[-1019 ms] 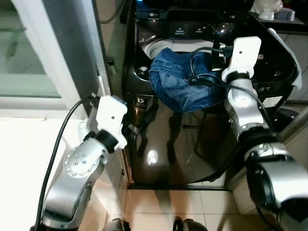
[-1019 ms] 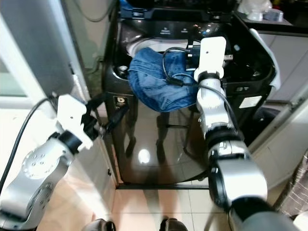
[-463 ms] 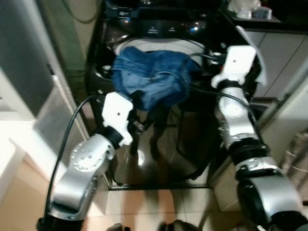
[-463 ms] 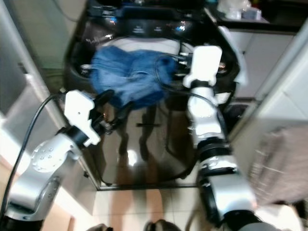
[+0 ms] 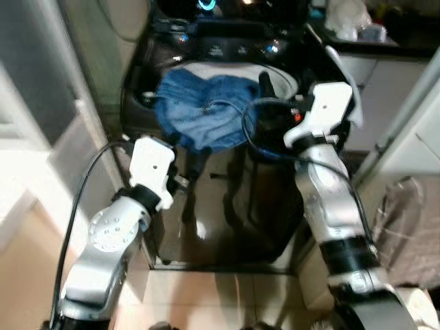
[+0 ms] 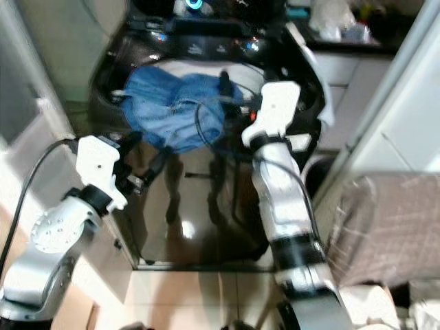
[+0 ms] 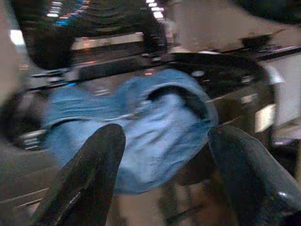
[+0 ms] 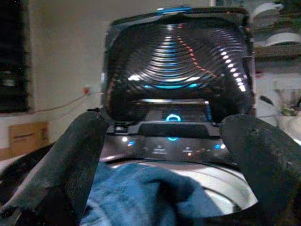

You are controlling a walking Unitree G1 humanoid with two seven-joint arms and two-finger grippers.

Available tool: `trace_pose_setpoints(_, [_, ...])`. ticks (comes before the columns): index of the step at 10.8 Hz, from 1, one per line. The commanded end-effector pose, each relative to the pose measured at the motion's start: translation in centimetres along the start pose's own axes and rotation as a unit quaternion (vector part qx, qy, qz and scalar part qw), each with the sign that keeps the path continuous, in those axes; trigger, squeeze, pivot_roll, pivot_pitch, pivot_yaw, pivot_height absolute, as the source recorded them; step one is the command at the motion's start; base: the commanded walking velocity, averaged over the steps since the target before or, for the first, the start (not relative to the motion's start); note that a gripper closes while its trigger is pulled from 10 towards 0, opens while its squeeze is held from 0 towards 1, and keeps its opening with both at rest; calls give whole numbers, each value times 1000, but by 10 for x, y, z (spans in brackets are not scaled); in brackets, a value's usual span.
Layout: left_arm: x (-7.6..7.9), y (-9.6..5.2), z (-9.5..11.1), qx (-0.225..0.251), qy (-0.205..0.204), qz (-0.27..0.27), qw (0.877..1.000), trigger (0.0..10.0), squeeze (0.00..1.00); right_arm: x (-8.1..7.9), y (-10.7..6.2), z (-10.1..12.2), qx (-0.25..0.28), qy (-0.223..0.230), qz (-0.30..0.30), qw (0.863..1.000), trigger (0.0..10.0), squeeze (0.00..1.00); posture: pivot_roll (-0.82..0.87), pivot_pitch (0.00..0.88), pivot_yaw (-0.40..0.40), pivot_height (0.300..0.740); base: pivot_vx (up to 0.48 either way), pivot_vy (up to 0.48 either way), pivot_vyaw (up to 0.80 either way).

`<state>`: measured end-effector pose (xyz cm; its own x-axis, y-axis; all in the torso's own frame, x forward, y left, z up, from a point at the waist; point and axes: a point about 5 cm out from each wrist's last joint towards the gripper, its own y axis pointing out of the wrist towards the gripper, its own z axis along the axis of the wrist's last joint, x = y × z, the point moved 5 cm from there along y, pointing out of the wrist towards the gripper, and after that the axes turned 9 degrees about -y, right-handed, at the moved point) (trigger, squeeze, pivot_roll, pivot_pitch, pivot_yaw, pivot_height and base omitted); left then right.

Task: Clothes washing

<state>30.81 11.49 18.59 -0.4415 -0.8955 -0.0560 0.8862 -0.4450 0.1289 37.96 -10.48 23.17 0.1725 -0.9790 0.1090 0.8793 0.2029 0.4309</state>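
A pair of blue jeans (image 5: 199, 117) lies bunched over the front rim of the black top-loading washing machine (image 5: 234, 206), hanging partly down its front. The lid (image 8: 178, 61) stands raised. My right gripper (image 5: 266, 102) hovers at the jeans' right edge over the drum opening. It is open, and in the right wrist view its fingers (image 8: 80, 155) stand wide apart above the jeans (image 8: 141, 197). My left gripper (image 5: 189, 165) is lower, in front of the machine's front panel and just under the hanging denim. It is open too, and the jeans (image 7: 155, 127) show beyond its fingers (image 7: 89, 179).
A grey door frame (image 5: 62, 103) stands close on my left. White cabinets and a checked cloth (image 5: 409, 227) are on the right. Small items sit on the counter (image 5: 350, 17) behind the machine. Tiled floor (image 5: 227, 295) lies in front of it.
The camera has swung to the right, bringing the checked cloth into view. The right gripper has shifted and turned somewhat but is still at the jeans' right edge. The jeans still lie on the rim.
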Motion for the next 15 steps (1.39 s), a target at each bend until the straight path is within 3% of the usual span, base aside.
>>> trace_pose_setpoints(1, [-6,6,8,15,15,8,1000,10000,0,13,-8,5,1,-19,-5,1000,10000,0,-25,7,-50,732,0,0,0])
trace_pose_setpoints(2, [-9,20,18,29,6,6,1000,10000,0,38,-39,2,-23,-66,-24,997,10000,0,-87,36,-59,732,0,0,0])
trace_pose_setpoints(4, [-23,38,25,35,4,21,999,10000,0,59,-101,-1,-52,-119,-11,991,10000,0,-187,73,-55,732,0,0,0])
trace_pose_setpoints(5, [-32,49,35,58,22,41,997,10000,0,59,-167,-15,-110,-160,33,980,10000,0,-249,88,-42,732,0,0,0])
trace_pose_setpoints(6, [-33,52,36,59,31,41,997,10000,0,60,-179,-18,-126,-166,41,977,10000,0,-260,89,-38,732,0,0,0])
trace_pose_setpoints(8, [-43,73,30,30,2,36,999,10000,0,65,-223,-41,-202,-187,52,960,10000,0,-281,90,-26,732,0,0,0])
trace_pose_setpoints(11, [-49,83,29,2,-20,36,999,10000,0,64,-229,-42,-220,-157,43,962,10000,0,-311,107,18,732,0,0,0])
trace_pose_setpoints(13, [-59,87,13,-30,-50,56,997,10000,0,51,-232,-43,-223,-123,55,966,10000,0,-315,113,37,732,0,0,0])
trace_pose_setpoints(15, [-74,97,3,-53,-4,92,994,10000,0,37,-236,-45,-228,-94,77,966,10000,0,-325,113,52,732,0,0,0])
